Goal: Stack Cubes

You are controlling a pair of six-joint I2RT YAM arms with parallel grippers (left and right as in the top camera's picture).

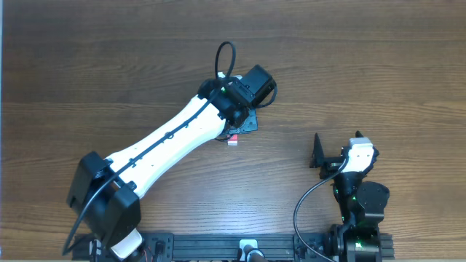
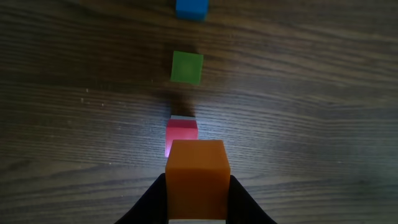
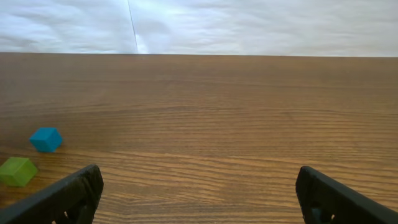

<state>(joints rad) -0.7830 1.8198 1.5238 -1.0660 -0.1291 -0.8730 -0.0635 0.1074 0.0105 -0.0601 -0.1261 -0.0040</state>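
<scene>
My left gripper (image 2: 198, 188) is shut on an orange cube (image 2: 197, 176), held well above the wooden table. A red cube (image 2: 181, 131) sits on a white cube directly in front of the orange one and partly under its far edge. Beyond it in the same line sit a green cube (image 2: 186, 66) and a blue cube (image 2: 191, 7). From above, the left arm reaches to the table's middle, and a sliver of the red cube (image 1: 233, 138) shows beside the left gripper (image 1: 244, 116). My right gripper (image 3: 199, 205) stands open near its base, holding nothing, with the blue cube (image 3: 46, 139) and green cube (image 3: 17, 170) far off.
The wooden table (image 1: 378, 65) stretches bare around the cubes. A white wall or sheet (image 3: 249, 25) stands behind the table's far edge. The right gripper (image 1: 320, 153) rests at the lower right, well away from the left arm.
</scene>
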